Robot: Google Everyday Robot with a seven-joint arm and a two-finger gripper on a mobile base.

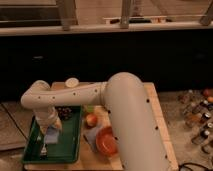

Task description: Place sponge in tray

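The dark green tray lies at the left end of the wooden table. My gripper hangs from the white arm, low over the middle of the tray. A small pale blue-grey block, the sponge, shows right under the gripper, inside the tray's rim. I cannot tell whether it rests on the tray floor or is held. The wrist hides part of it.
A small white utensil lies in the tray's near part and dark pieces sit at its far end. An orange-red bowl, a grey-blue cloth and an orange fruit lie right of the tray. Bottles stand far right.
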